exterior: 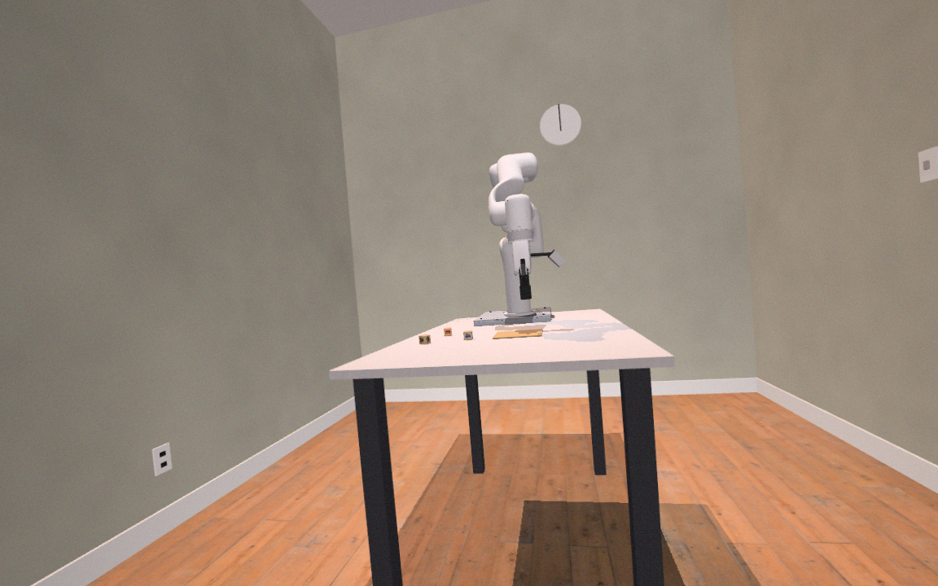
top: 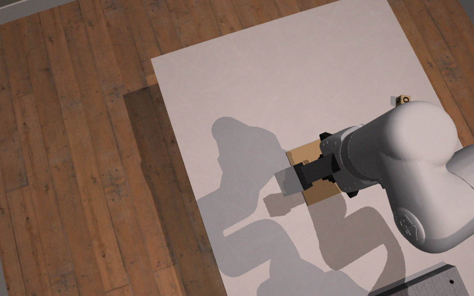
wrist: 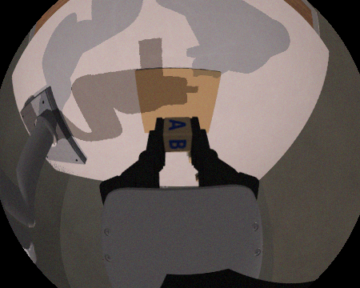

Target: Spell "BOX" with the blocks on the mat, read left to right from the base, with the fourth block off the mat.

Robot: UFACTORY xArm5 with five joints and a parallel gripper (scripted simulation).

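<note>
Mat (top: 321,197) (exterior: 518,334) (wrist: 206,104) lies flat on the pale table (top: 286,66) (exterior: 581,352) (wrist: 284,100).

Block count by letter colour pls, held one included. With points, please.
Blue: 2 (held block (wrist: 178,134), blue-lettered table block (exterior: 467,335))
Red: 1 (red-lettered block (exterior: 448,332))
Black: 1 (black-lettered block (top: 403,99) (exterior: 424,339))
Total: 4

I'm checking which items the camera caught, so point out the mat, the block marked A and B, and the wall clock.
Mat (top: 321,195) (wrist: 206,86): top and wrist views, bare upper surface.
Block (wrist: 177,134): wrist view, lettered sides.
Clock (exterior: 569,129): exterior view, face.
</note>
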